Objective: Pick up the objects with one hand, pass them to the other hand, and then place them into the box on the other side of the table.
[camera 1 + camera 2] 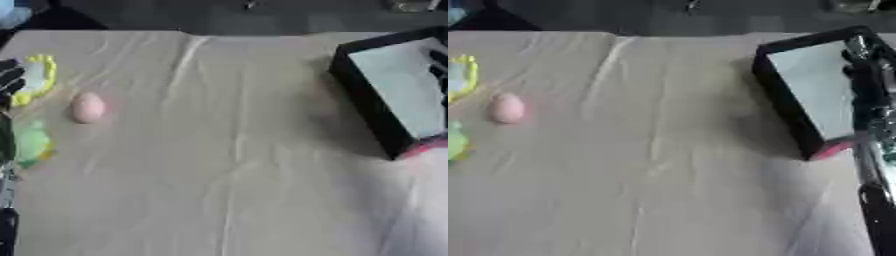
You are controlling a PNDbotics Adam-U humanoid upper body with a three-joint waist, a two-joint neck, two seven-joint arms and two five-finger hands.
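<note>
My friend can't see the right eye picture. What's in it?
A pink egg-shaped object lies on a tan cloth-covered table, near yellow and green things at the left edge. A black box sits on the right, the robot's right arm above it.

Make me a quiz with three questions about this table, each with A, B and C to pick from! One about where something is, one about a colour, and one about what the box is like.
1. Where is the box?
A. On the table's right side
B. On the left, by the egg
C. In the middle

2. What colour is the egg?
A. Blue
B. Pink
C. Black

3. What is the box like?
A. Shut with a lid
B. Tipped upside down
C. Open at the top

Answers:
1. A, the box sits at the right edge of the table, far from the egg on the left.
2. B, the egg is pale pink against the tan cloth.
3. C, its light inside floor shows between the black walls, so no lid covers it.
</note>
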